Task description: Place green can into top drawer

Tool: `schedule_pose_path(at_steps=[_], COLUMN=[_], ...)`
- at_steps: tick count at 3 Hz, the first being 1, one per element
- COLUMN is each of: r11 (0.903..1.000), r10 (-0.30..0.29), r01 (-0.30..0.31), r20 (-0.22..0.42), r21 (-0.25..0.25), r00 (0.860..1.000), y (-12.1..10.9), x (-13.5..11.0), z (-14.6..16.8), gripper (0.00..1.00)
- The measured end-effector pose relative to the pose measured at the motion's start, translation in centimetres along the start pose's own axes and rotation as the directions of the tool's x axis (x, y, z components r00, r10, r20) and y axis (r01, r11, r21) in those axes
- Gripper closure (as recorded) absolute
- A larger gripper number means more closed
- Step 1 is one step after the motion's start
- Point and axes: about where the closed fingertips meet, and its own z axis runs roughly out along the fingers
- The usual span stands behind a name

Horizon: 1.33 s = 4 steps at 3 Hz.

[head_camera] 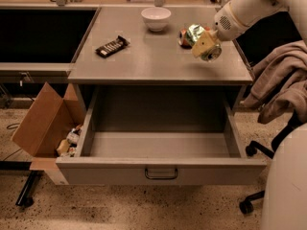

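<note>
Gripper [204,43] clamped on green can [211,53], held above the counter [144,61] at right rear, likely to clear the edge before dropping into the open top drawer [160,169].
</note>
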Motion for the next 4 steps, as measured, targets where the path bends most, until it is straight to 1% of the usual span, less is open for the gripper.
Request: schedule_pose_path(at_steps=[1,2,3,4], r11=[0.9998,0.9939,0.9751,0.9751], r10=[-0.02,-0.106,-0.208,-0.208], r01=[0.02,0.105,0.2,0.2], r20=[-0.009,-0.033,-0.085,-0.085], r21=[-0.01,-0.033,-0.096,-0.096], r00=[1.0,0.994,0.974,0.974], y=[0.6,3.6,8.4,8.4], x=[0.3,2.0,5.5,5.5], z=[0.2,-1.1,-1.6,-1.6], gripper=[1.0,1.0,1.0,1.0])
